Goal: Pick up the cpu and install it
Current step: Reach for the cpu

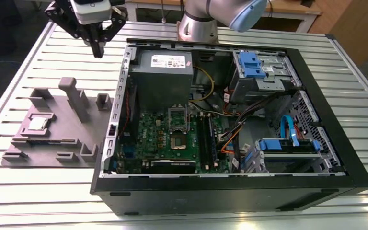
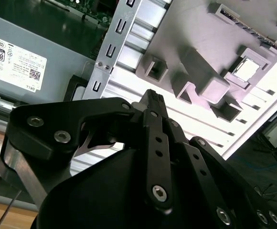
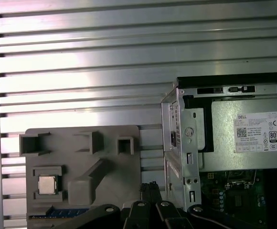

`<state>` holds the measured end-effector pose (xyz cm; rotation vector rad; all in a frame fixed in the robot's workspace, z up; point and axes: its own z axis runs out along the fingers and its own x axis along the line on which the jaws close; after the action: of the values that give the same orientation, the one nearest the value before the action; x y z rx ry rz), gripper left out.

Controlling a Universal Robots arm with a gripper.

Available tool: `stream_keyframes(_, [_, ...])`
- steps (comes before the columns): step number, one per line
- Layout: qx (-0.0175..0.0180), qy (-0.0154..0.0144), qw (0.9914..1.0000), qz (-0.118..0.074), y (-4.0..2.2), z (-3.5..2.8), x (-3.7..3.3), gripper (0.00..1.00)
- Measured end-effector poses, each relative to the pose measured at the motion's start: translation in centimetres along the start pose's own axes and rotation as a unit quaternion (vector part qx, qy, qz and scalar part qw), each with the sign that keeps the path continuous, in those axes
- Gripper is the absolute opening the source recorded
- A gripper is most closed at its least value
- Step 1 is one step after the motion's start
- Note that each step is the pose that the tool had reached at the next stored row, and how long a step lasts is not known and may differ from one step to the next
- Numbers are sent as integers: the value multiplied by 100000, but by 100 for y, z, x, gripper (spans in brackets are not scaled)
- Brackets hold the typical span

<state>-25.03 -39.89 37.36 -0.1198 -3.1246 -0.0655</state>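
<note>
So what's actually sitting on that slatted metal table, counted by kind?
computer case, lying open: 1
grey holder block: 1
cpu, resting in the holder block: 1
memory module, resting in the holder block: 1
Total: 4

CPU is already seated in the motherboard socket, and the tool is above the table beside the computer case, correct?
Not quite. The cpu is not in the motherboard socket; it lies in a recess of the grey holder on the table, outside the computer case, as the exterior view shows. The tool is indeed above the table beside the case.
</note>
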Motion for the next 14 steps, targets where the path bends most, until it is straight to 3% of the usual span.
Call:
stream_keyframes(4, [7, 59, 100000, 5, -2, 5, 19, 10])
stream_keyframes(14, [13, 167, 100000, 7, -12, 18, 147, 10])
